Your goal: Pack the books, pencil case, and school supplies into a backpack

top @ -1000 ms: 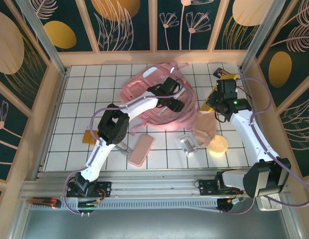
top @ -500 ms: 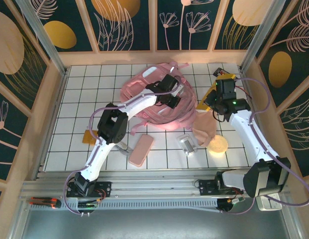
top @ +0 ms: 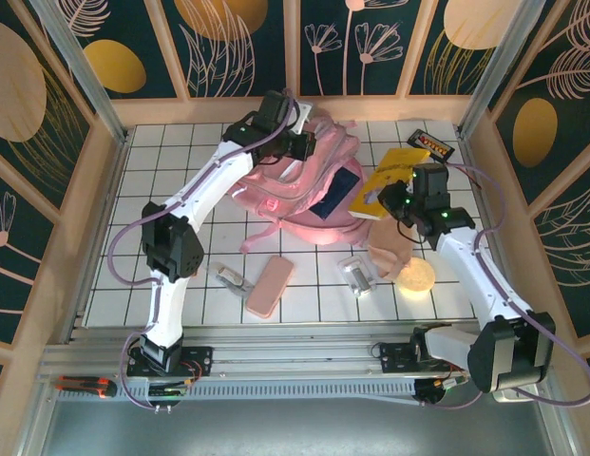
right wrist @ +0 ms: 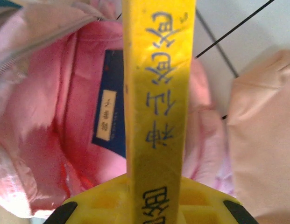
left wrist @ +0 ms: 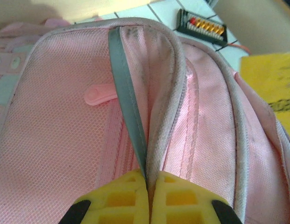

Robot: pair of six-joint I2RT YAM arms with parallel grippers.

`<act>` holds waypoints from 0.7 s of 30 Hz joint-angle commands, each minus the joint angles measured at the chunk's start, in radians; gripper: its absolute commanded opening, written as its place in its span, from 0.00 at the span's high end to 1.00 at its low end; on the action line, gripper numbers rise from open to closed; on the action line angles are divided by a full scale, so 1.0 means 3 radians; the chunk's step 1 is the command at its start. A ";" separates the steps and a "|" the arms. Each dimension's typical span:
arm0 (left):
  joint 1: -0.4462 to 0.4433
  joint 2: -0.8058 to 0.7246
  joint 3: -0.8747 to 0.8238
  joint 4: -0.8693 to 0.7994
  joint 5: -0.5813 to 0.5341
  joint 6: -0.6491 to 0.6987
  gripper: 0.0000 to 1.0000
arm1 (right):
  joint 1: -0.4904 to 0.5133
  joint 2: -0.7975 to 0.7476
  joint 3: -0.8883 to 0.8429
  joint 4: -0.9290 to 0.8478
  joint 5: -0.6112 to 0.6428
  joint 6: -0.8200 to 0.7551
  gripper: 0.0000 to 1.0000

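While I watch, left gripper [left wrist: 148, 183]: clamped tight on backpack [left wrist: 60, 140] rim
Right gripper [right wrist: 154, 186]: pinching yellow book [right wrist: 159, 70], long axis pointing left toward backpack

Bottom centre: left gripper [left wrist: 148, 189] clamped on the grey-edged rim of the backpack [left wrist: 56, 140]. Yellow book [left wrist: 271, 79] at right edge; black slab [left wrist: 203, 28] upper right.

Matt woven pink cloth on the backpack [left wrist: 56, 140]; smooth printed paper on the yellow book [right wrist: 159, 116]; smooth tiled surface [top: 147, 171].
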 commanded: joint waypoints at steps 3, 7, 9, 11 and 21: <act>-0.0033 -0.0262 0.0003 0.0212 0.0340 -0.0174 1.00 | 0.0143 0.0144 -0.0222 0.1200 -0.0642 0.0340 1.00; -0.0022 -0.0325 -0.0143 0.0288 0.0453 -0.0214 1.00 | 0.0262 0.0599 -0.0332 0.2079 -0.0865 0.0574 1.00; -0.0020 -0.0326 -0.0199 0.0301 0.0457 -0.0223 1.00 | 0.0326 0.0939 -0.0205 0.2271 -0.0947 0.0558 1.00; -0.0012 -0.0321 -0.0231 0.0324 0.0455 -0.0231 1.00 | 0.0376 0.1303 -0.0057 0.2399 -0.1097 0.0596 1.00; 0.0044 -0.0111 -0.0188 0.0427 0.0483 -0.0343 1.00 | 0.0384 0.1432 0.0268 0.1155 -0.0620 -0.0030 0.21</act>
